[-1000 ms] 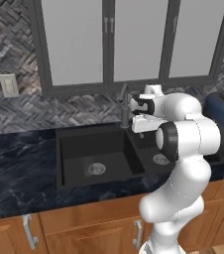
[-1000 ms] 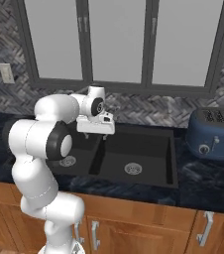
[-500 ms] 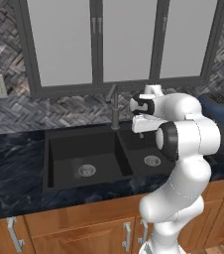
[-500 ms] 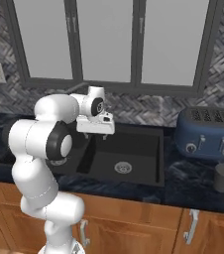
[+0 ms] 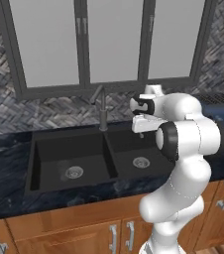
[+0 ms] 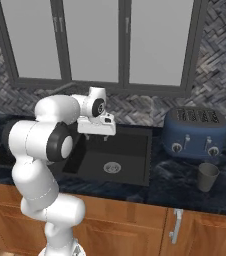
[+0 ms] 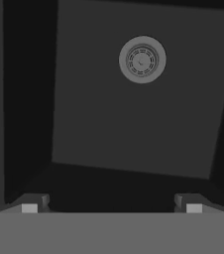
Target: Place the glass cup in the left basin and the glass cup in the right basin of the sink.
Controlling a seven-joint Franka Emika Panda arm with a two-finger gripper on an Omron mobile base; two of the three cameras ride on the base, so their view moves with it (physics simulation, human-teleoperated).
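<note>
In the left base view we see the black sink (image 5: 84, 161) set into the dark marbled bench (image 5: 5, 168), its left basin (image 5: 67, 158) and right basin (image 5: 134, 151) each bare but for a round steel drain. The dark faucet (image 5: 101, 106) rises at the far rim above the divider. Our gripper (image 5: 140, 133) hangs over the far part of the right basin, holding nothing.

In the right base view the gripper (image 6: 104, 137) again hovers above the right basin (image 6: 117, 160). To the right on the bench (image 6: 185, 180) stands a blue toaster (image 6: 196, 133), and a glass cup (image 6: 207, 177) stands upright near the bench's front edge, just in front of the toaster and well apart from the sink. We cannot find a second cup here.

In the hand view we look straight down into the right basin (image 7: 134, 109), its drain (image 7: 142, 59) toward the top. The two fingertips (image 7: 30, 204) sit far apart at the bottom, so the jaws stand wide with nothing between them.
</note>
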